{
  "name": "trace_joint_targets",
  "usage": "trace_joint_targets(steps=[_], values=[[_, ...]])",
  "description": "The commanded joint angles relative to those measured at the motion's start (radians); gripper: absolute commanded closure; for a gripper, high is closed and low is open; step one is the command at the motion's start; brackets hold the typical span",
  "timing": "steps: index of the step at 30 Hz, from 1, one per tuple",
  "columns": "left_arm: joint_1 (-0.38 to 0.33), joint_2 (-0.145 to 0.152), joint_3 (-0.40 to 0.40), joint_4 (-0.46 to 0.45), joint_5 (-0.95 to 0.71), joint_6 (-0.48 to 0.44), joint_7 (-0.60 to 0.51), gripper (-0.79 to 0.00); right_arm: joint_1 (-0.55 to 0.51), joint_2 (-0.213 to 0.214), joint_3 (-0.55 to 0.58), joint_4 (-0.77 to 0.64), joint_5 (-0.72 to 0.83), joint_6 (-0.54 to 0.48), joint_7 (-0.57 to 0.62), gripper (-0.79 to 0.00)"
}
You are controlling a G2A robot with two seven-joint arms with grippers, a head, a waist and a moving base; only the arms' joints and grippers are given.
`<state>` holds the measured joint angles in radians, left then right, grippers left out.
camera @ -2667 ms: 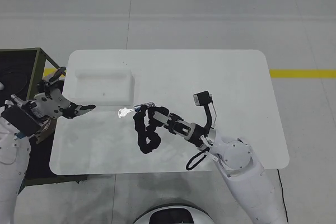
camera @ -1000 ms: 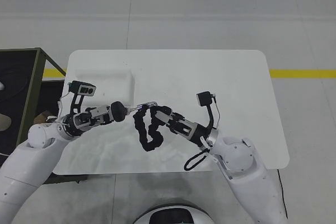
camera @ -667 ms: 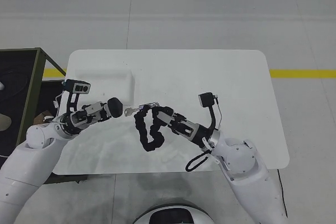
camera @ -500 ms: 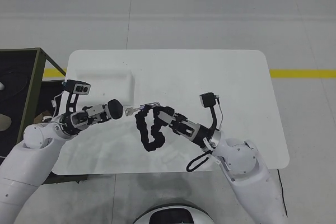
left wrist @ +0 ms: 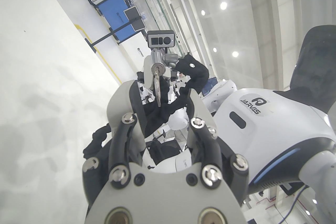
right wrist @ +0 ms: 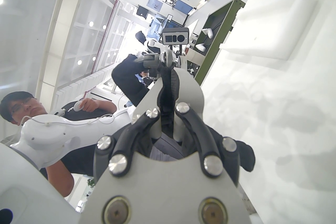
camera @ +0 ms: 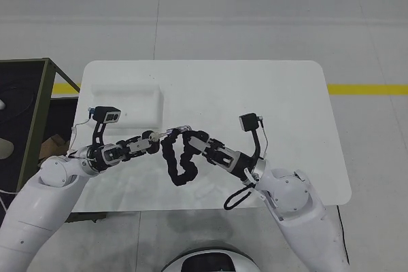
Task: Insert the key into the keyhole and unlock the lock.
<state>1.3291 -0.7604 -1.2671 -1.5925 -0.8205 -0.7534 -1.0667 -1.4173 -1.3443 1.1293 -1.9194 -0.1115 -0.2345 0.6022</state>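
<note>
A chain lock in a black fabric sleeve [camera: 179, 162] hangs in a loop over the table's middle. My right gripper [camera: 192, 138] is shut on it close to the silver lock cylinder [right wrist: 166, 57], the black sleeve pinched between its fingers [right wrist: 187, 89]. A silver key [left wrist: 157, 87] sticks out of the keyhole [left wrist: 158, 69]. My left gripper [left wrist: 161, 88] is open, its fingers on either side of the key blade and apart from it. From above, the left gripper [camera: 152, 140] sits just left of the key [camera: 164, 133], facing the right one.
A white foam tray [camera: 126, 102] lies at the white table's [camera: 272, 95] back left. A dark green cart [camera: 27, 88] stands off the table's left edge. The table's right half is bare.
The left arm swung in from the far left to the key, drew back a little, then came forward again and turned so its fingers straddle the key. The right arm held the lock almost still.
</note>
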Motion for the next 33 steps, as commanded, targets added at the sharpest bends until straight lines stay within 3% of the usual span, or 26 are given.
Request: trace_joint_targets(steps=[1, 6, 17, 29, 33], values=[[0.000, -0.003, -0.001, 0.005, 0.006, -0.002, 0.002, -0.280, -0.002, 0.001, 0.000, -0.001, -0.001, 0.000, 0.000, 0.000], [0.000, -0.009, -0.004, 0.017, 0.029, -0.010, 0.010, -0.256, -0.004, 0.005, -0.004, -0.006, -0.009, 0.007, 0.014, 0.000], [0.003, -0.025, -0.006, 0.017, 0.058, -0.015, 0.015, 0.000, 0.004, 0.012, -0.013, -0.012, 0.000, 0.024, 0.036, 0.000], [0.003, -0.027, -0.006, 0.014, 0.061, -0.003, 0.007, 0.000, -0.006, 0.013, -0.021, -0.017, 0.008, 0.028, 0.028, 0.000], [0.011, -0.029, -0.049, -0.046, 0.331, -0.125, 0.126, 0.000, -0.008, 0.016, -0.018, -0.020, 0.005, 0.027, 0.018, 0.000]])
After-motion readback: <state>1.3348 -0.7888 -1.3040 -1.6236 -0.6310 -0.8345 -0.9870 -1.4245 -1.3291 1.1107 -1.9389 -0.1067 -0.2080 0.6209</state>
